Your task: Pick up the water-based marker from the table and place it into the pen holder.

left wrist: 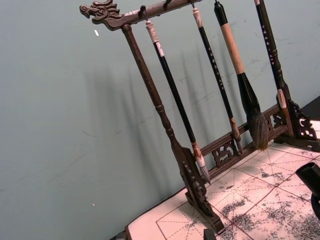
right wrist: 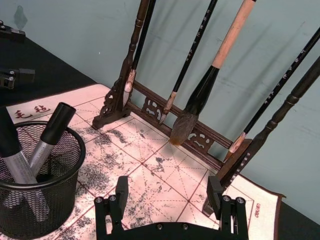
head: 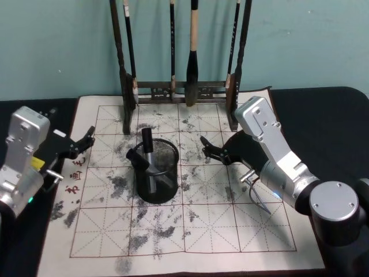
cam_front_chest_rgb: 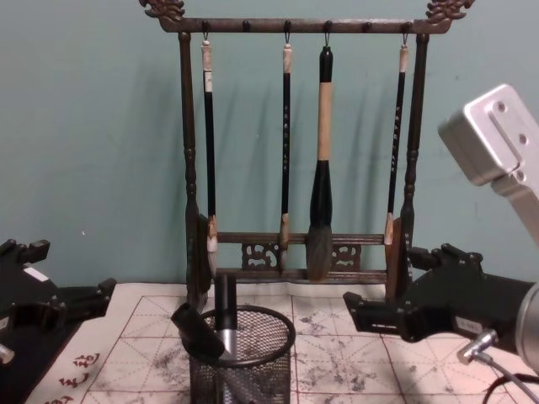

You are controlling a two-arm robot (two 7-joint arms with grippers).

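On the surface, over a white gridded calligraphy mat (head: pixel 190 231) blotched with ink, the pen holder (head: pixel 155 171) stands upright near the middle. Two water-based markers rest inside it, black caps up. One marker (head: pixel 149 151) stands nearly vertical, its long axis running up out of the rim and leaning slightly away from the robot. The other marker (head: pixel 137 157) tilts toward the robot's left, its cap poking over the rim on that side.

From the chest view, both caps rise above the mesh rim, the upright one (cam_front_chest_rgb: pixel 226 313) higher than the tilted one (cam_front_chest_rgb: pixel 195 326). The right wrist view shows the silver barrels of the markers (right wrist: pixel 42 150) through the wire mesh of the holder (right wrist: pixel 50 192), a detail the head view shows too.

Just to the holder's right, the right tool (head: pixel 210 149) hovers with its fingers spread wide and nothing between them; the markers lie to its left, apart from it. The left tool (head: pixel 86 140) sits off the holder's other side, at the mat's left edge, also spread wide and empty.

Farther back, a dark wooden brush rack (cam_front_chest_rgb: pixel 299 252) with carved ends stands at the mat's far edge, four brushes (cam_front_chest_rgb: pixel 322 168) hanging from its top bar before a teal wall.
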